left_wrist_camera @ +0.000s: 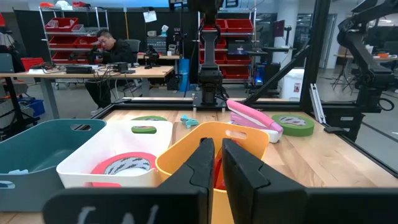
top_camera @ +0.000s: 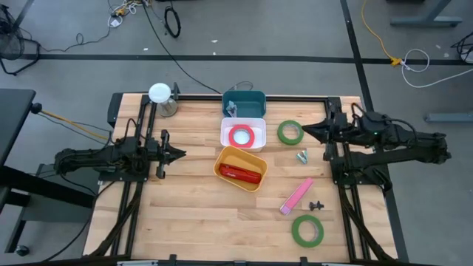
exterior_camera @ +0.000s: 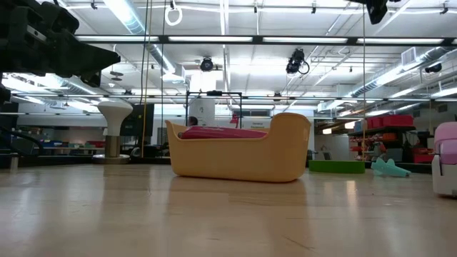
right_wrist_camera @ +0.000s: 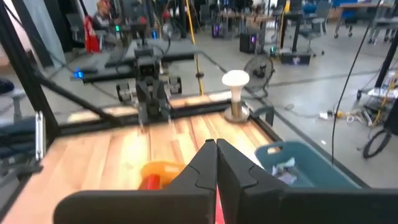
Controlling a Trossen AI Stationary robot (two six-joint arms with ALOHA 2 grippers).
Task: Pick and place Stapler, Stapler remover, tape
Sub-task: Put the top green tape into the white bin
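High view, left to right, we see the left claw (top_camera: 179,154) closed and empty over the bench (top_camera: 185,222), the red stapler (top_camera: 241,174) in the yellow bin (top_camera: 222,159), red tape (top_camera: 241,136) in the white bin (top_camera: 255,123), green tape (top_camera: 290,132) just beside the closed, empty right claw (top_camera: 307,130).

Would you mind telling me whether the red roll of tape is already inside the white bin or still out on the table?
Inside. The high view shows the red tape lying flat within the white bin; the left wrist view shows it below the rim.
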